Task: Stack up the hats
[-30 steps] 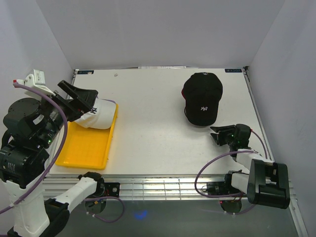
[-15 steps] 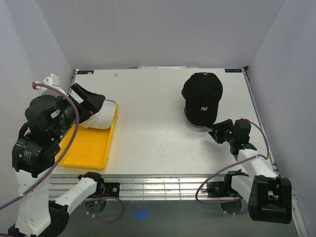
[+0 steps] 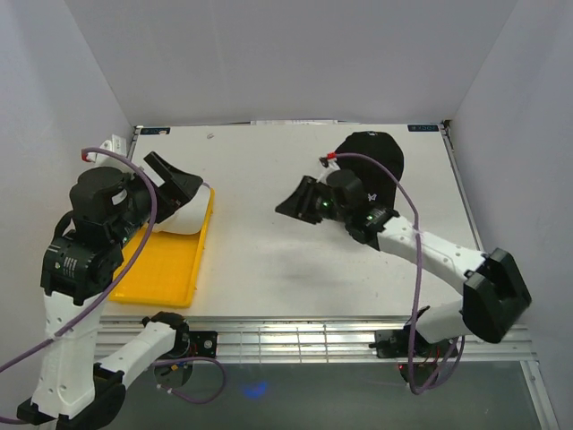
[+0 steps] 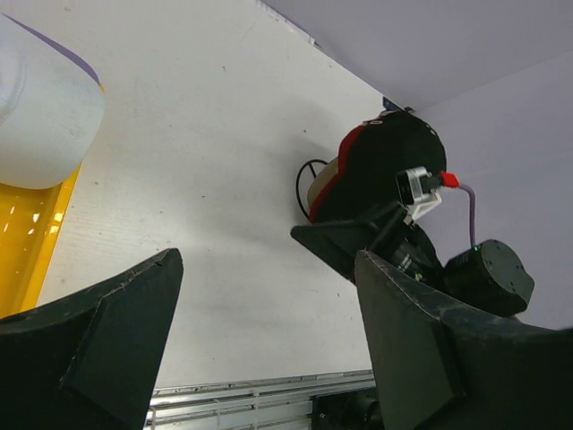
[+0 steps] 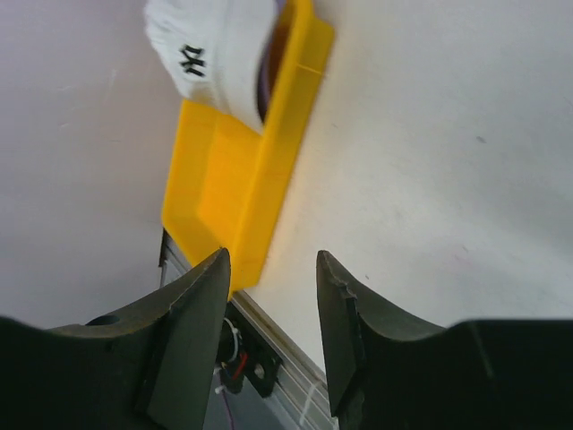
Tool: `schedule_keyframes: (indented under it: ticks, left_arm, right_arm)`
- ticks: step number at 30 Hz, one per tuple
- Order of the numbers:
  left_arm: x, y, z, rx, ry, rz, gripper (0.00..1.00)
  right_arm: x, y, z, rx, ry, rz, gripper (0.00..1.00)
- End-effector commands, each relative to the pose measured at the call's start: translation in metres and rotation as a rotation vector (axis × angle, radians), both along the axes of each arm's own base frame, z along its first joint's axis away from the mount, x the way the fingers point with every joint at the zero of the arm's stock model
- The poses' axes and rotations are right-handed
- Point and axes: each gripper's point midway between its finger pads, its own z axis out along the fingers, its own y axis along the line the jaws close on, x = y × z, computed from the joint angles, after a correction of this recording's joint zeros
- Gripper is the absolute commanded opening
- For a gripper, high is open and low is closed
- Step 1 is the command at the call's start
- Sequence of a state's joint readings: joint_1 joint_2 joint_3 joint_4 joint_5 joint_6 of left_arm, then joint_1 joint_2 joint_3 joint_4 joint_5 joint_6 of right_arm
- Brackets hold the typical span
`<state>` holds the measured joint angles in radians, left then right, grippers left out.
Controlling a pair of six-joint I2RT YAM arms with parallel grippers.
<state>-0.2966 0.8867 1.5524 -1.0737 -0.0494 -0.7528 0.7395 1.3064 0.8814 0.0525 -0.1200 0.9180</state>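
A white hat with a black NY (image 3: pixel 185 218) (image 5: pixel 215 45) lies at the far end of a yellow tray (image 3: pixel 161 264) (image 5: pixel 242 170). A thin lavender edge (image 4: pixel 70 55) shows beneath it. At the back right sits a black hat (image 3: pixel 376 152) (image 4: pixel 389 157), partly hidden behind my right arm, with a red hat's edge (image 4: pixel 345 154) under it. My left gripper (image 3: pixel 191 185) (image 4: pixel 267 269) hovers open over the white hat, holding nothing. My right gripper (image 3: pixel 285 206) (image 5: pixel 271 269) hangs open above mid-table, left of the black hat, with nothing between its fingers.
A black wire loop (image 4: pixel 307 177) pokes out beside the black and red hats. The white table (image 3: pixel 260 260) ends in a metal rail (image 3: pixel 295 336) at the near side. Grey walls close in on both sides and at the back.
My right arm has swung from in front of the black hat up and left to mid-table. My left arm has shifted slightly right over the white hat.
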Motion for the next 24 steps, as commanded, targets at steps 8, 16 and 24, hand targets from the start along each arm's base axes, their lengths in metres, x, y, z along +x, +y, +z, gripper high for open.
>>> schedule_keyframes:
  ticks: [8, 16, 24]
  left_arm:
    - [-0.024, 0.012, 0.044, 0.022, -0.095, 0.002, 0.88]
    - [-0.033, 0.019, 0.061, 0.047, -0.126, 0.011, 0.88]
    - [-0.035, 0.021, 0.059, 0.060, -0.123, 0.014, 0.88]
  right_arm:
    - [0.047, 0.182, 0.040, 0.158, -0.061, 0.305, 0.48]
    - [0.053, 0.248, 0.007, 0.186, 0.016, 0.364, 0.47]
    - [0.051, 0.256, -0.024, 0.172, 0.061, 0.354, 0.47]
